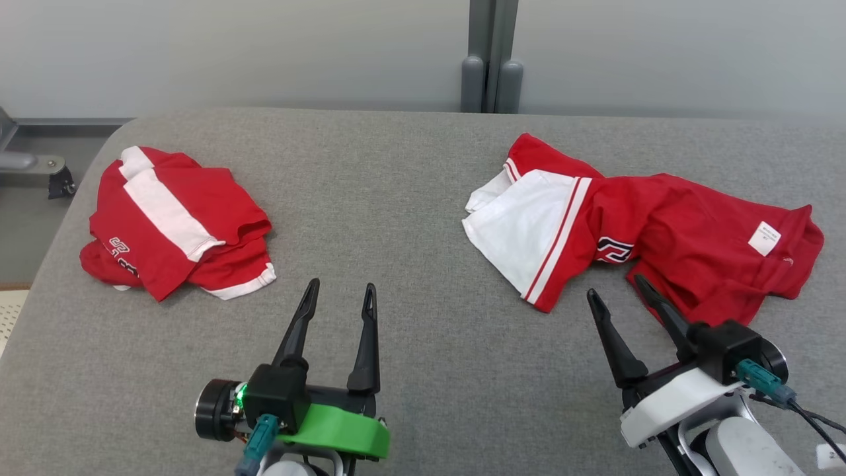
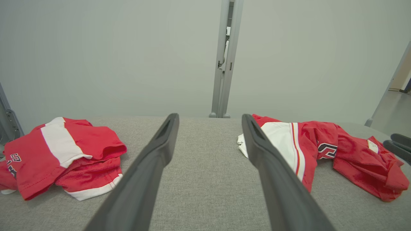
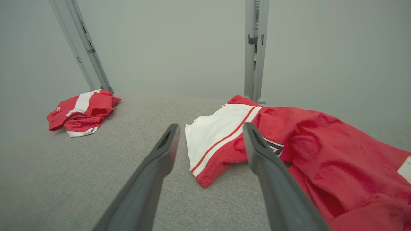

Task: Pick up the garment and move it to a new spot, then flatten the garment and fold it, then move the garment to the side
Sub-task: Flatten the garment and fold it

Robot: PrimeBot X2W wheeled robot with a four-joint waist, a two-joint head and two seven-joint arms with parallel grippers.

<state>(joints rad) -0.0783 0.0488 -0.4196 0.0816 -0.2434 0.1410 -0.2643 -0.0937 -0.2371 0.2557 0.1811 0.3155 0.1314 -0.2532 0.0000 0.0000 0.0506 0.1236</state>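
Left gripper (image 1: 342, 284) spread wide and empty, fingers pointing straight up the head view toward the grey post (image 1: 490, 56) behind the counter (image 1: 410, 198). Low over bare grey cloth, on the near side of the post and a little to its left. Green collar and black wrist lying level behind the fingers.

Right gripper (image 1: 615, 285) likewise spread, pinching nothing, on the near side of the post and to its right. Fingers leaning back toward the post line rather than straight ahead. Tips just at the near hem of the crumpled garment (image 1: 667, 231); touching or merely above it, impossible to tell. White wrist shell and pale forearm (image 1: 740, 449) angled in from the lower right corner.

Crumpled garment flat on the counter, right of the post, long axis running roughly side to side. White-panelled end with red stripes pointing toward the post side. All-red end with a small white label (image 1: 765, 238) pointing away from the post, to the right. Twisted in the middle, dark lettering (image 1: 615, 249) showing there.

Folded garment (image 1: 172, 218), red with a white band, well left of the post, well apart from both grippers.
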